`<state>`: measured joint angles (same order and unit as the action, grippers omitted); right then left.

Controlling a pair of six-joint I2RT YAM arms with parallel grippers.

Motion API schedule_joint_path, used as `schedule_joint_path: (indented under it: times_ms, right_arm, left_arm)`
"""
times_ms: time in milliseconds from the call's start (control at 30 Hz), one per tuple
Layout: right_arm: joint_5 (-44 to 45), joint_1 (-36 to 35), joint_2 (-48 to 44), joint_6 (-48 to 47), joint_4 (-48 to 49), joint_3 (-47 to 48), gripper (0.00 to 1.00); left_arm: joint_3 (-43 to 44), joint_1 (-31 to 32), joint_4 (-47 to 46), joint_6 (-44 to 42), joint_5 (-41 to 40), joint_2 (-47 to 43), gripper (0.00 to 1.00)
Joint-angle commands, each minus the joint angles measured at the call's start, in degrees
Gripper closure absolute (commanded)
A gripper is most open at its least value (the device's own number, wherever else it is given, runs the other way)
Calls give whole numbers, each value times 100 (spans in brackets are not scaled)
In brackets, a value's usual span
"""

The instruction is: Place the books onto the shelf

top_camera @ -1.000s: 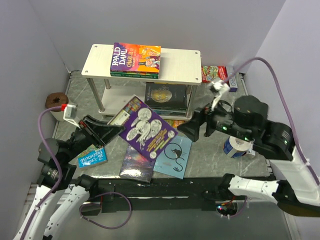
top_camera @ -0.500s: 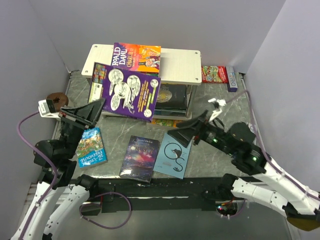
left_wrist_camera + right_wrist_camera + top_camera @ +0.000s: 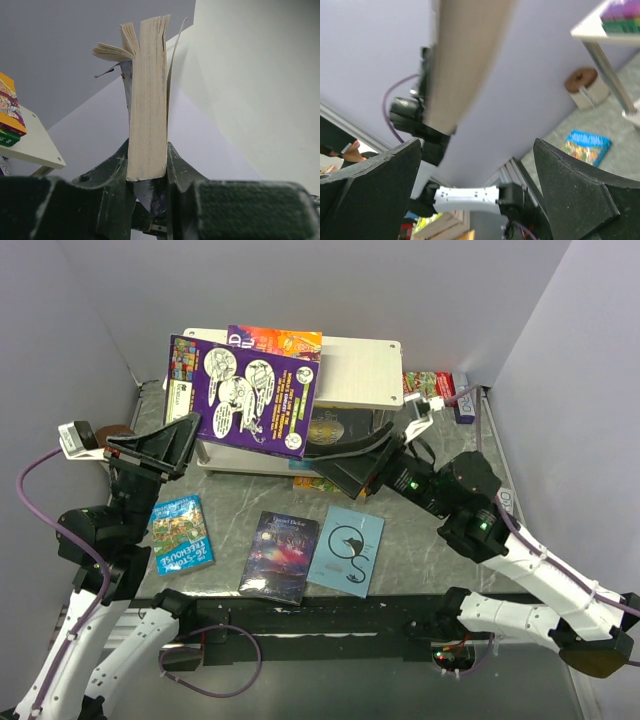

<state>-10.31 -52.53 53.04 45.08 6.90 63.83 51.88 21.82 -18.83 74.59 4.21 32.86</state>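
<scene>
The small blue book (image 3: 180, 535) lying on the surface (image 3: 420, 550) has white lettering on its lower band, slightly tilted, that reads "26-Storey Treehouse". On the colourful book (image 3: 288, 342) on top of the shelf (image 3: 360, 370), only a fragment of large white lettering shows. The purple book (image 3: 243, 395) and the dark book (image 3: 281, 555) carry print too small to read.

**Marbled table, small shelf, books lying flat**

The grey table (image 3: 430, 560) carries the shelf (image 3: 360, 372) at the back, with a red box (image 3: 428, 388) beside it. Nearer lie a blue-green book (image 3: 183, 533), a starry book (image 3: 281, 555) and a light blue book (image 3: 347, 550). A colourful book (image 3: 280, 341) lies on the shelf's top board and a dark book (image 3: 335, 428) on its lower board.
</scene>
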Motion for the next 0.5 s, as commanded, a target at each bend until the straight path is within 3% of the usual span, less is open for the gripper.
schedule_joint_path:
  times_ms: [0,333,467]
  right_arm:
    - [29,50,206,-350,5,761,0]
    - [-604,489,1709,-825,-1680,2930,0]
    - [-675,612,1938,-852,-1981,3161,0]
  left_arm:
    - [226,6,-595,38,-166,10,99]
    - [314,6,-868,82,19,273,99]
    - [340,6,-868,-5,-34,370,99]
